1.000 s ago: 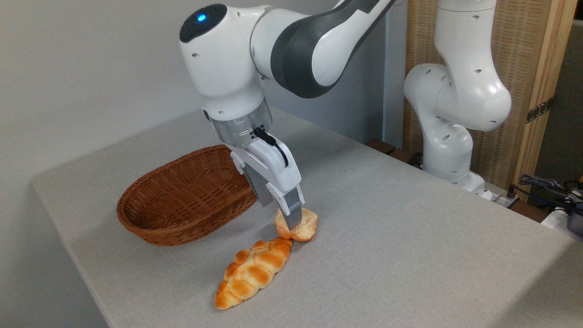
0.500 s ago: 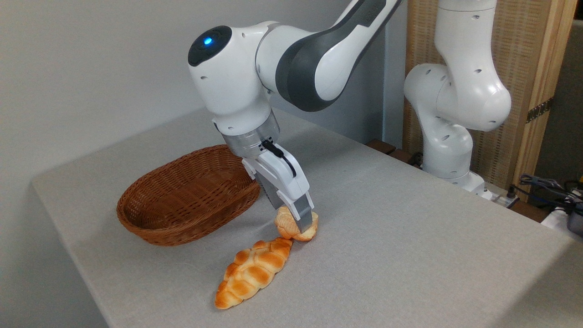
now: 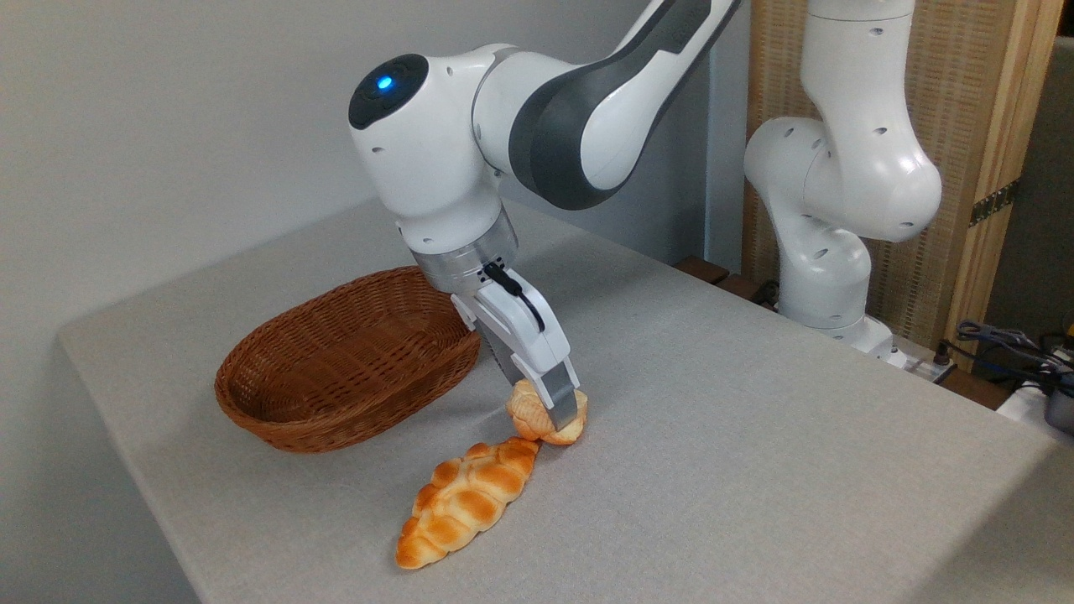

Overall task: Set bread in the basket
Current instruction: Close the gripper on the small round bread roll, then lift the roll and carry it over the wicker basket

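Note:
The bread (image 3: 523, 414), a small round bun, rests on the grey table just right of the brown wicker basket (image 3: 352, 411). My gripper (image 3: 550, 411) points down over the bun. Its near grey finger (image 3: 564, 404) covers the bun's front, and the far finger is hidden behind it. The bun's left side looks creased, and its underside still touches the cloth. Nothing lies in the basket.
A long braided golden loaf (image 3: 466, 503) lies just in front of the bun, its tip nearly touching it. My arm's white base (image 3: 826, 277) stands at the table's back right edge. Cables (image 3: 1011, 340) lie at the far right.
My gripper has dropped lower and shifted right along the bun, so its near finger now covers the bun's right half. The bun's left side has become creased.

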`<action>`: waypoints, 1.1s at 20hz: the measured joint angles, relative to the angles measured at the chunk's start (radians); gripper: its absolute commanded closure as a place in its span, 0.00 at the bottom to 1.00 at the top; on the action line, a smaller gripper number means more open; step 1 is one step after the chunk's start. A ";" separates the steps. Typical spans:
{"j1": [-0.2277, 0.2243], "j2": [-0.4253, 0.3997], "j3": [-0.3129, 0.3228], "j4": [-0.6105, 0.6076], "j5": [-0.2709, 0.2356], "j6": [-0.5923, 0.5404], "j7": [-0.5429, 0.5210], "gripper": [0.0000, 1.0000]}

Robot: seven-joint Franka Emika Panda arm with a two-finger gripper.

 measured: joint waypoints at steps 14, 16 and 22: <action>0.004 -0.007 0.009 0.010 0.000 -0.002 0.000 0.48; 0.004 -0.016 0.009 0.032 0.000 -0.002 0.000 0.47; -0.008 -0.029 -0.009 0.130 -0.057 -0.004 0.000 0.22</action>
